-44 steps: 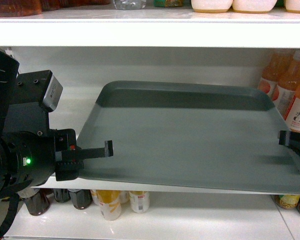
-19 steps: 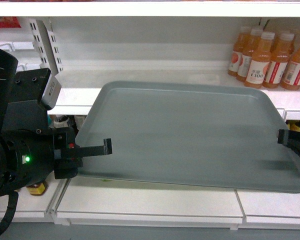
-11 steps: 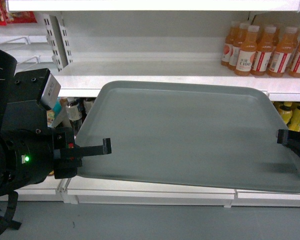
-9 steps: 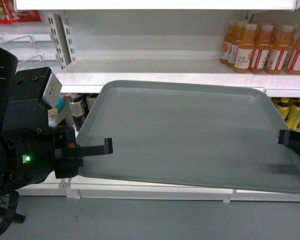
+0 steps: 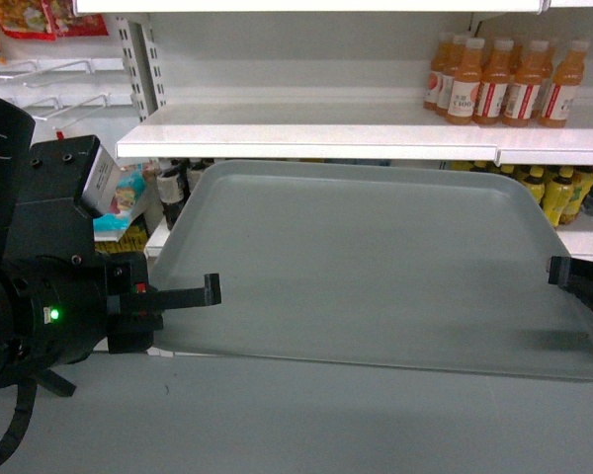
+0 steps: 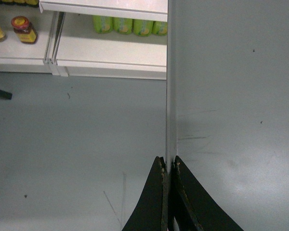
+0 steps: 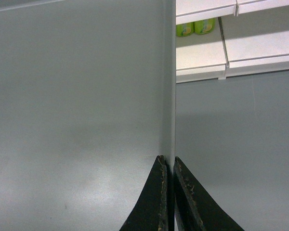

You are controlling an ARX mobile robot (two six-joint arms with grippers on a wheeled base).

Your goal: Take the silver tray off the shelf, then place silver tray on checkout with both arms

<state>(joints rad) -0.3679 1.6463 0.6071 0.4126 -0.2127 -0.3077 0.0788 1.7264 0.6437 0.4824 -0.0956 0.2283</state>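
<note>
The silver tray (image 5: 376, 267) hangs level in the air in front of the shelf (image 5: 306, 138), clear of its white board and over grey floor. My left gripper (image 5: 213, 291) is shut on the tray's left rim; in the left wrist view that gripper (image 6: 168, 163) pinches the thin rim with the tray (image 6: 231, 96) to its right. My right gripper (image 5: 558, 269) is shut on the right rim; in the right wrist view the gripper (image 7: 168, 163) clamps the edge and the tray (image 7: 77, 96) fills the left side. The checkout is out of view.
Orange drink bottles (image 5: 499, 84) stand on the shelf board at the right. Yellow-green bottles (image 6: 130, 26) and small jars (image 6: 24, 29) sit on the lowest boards. Slotted uprights (image 5: 143, 59) rise at the left. Grey floor (image 5: 277, 415) lies under the tray.
The shelving has shrunk back and drawn in toward the middle in the head view, and grey floor now shows under the tray. Both grippers keep the same hold on the rims.
</note>
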